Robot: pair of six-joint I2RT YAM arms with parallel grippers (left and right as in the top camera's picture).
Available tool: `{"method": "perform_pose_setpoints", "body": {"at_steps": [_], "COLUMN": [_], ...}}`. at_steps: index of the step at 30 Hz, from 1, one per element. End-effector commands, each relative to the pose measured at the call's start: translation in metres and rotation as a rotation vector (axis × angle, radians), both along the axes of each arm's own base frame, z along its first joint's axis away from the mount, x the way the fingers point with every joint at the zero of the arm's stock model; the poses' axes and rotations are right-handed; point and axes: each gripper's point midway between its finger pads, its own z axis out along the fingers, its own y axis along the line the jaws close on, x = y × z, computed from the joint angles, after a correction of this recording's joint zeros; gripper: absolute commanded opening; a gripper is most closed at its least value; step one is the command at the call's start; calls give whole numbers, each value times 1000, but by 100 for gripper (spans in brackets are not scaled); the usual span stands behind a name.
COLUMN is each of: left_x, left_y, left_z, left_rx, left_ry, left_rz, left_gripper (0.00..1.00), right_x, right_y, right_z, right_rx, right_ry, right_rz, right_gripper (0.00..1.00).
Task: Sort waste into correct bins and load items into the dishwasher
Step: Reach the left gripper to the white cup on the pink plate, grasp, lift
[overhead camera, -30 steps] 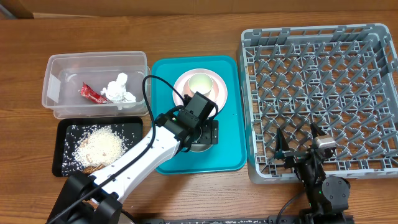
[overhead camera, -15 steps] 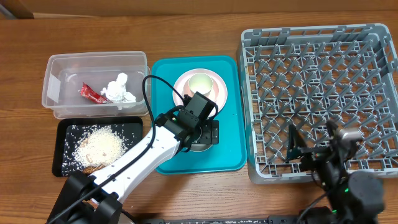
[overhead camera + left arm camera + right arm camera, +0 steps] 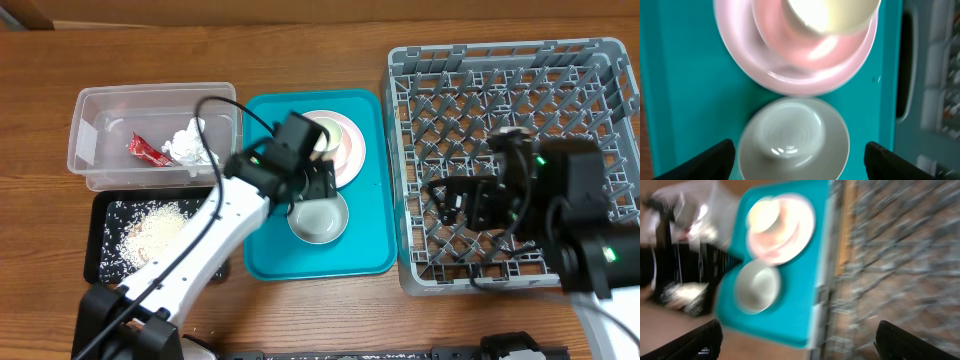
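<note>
Centre frame, a teal tray (image 3: 370, 250) carries a pink plate (image 3: 352, 160) and a white bowl (image 3: 318, 218). Upper left, the clear tub (image 3: 90, 150) holds a red wrapper (image 3: 147, 150) and white tissue (image 3: 193, 143); a grey dish rack (image 3: 520, 90) fills the right.

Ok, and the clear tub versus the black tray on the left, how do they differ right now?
The clear tub is see-through with taller walls; the black tray is opaque and shallow. The tub holds a red wrapper and a crumpled tissue; the tray holds loose rice. The tub sits behind, the tray in front of it. Both are rectangular, similar in footprint, left of the teal tray.
</note>
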Motion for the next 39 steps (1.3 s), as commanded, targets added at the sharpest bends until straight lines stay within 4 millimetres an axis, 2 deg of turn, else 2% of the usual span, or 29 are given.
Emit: {"method": "perform_pose_setpoints", "body": {"at_steps": [1,4,5,9,14,19,31,35,39], "left_x": [22,35,39,51,67,79,97,96,97], "left_y": [8,16,17,15,9,4,-4,-4,-3], "left_z": [25,32,34,37,37,22,-35,-46,-48], "left_rx": [-25,-42,-47,-65,-90,-91,-66,-57,-53], "left_ry": [-56,-91,-103,-144,-189,-190,-122,-101,-98], "left_rz": [25,57,63,72,76,79,96,95,97], "left_gripper": [73,56,53,52,52,50,50,48,43], "right_x": [-4,7,10,19,31,34,34,34,34], "right_y": [35,37,38,35,16,5,5,5,5], "right_z": [9,-10,-17,-39,-64,-70,-70,-70,-70], "right_rx": [193,192,190,164,38,-22,-24,-24,-24], "right_ry": [68,146,175,253,285,281,282,281,281], "right_rz": [139,133,130,109,34,0,-1,-1,0], "right_gripper": [100,100,100,100,100,100,100,100,100]}}
